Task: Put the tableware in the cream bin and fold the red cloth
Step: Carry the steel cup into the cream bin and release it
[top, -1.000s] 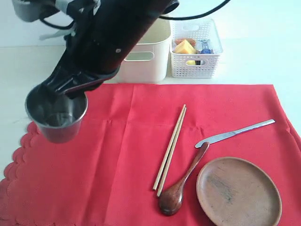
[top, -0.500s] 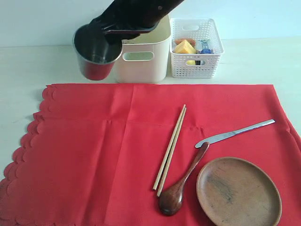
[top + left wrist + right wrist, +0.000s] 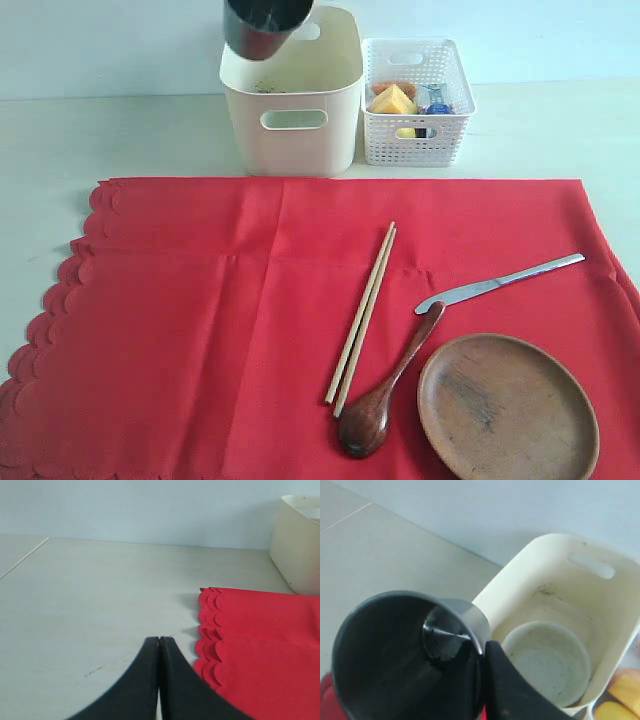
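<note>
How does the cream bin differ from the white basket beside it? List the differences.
The cream bin has smooth solid walls; the white basket has lattice walls. The bin stands taller than the basket. The bin holds a white bowl; the basket holds food items. Both have handle cutouts and sit beyond the red cloth.

No readable text, label, brand or number in any view. Only candidate for print: a blue wrapper in the white lattice basket beside the cream bin, too small and blurred to read.
</note>
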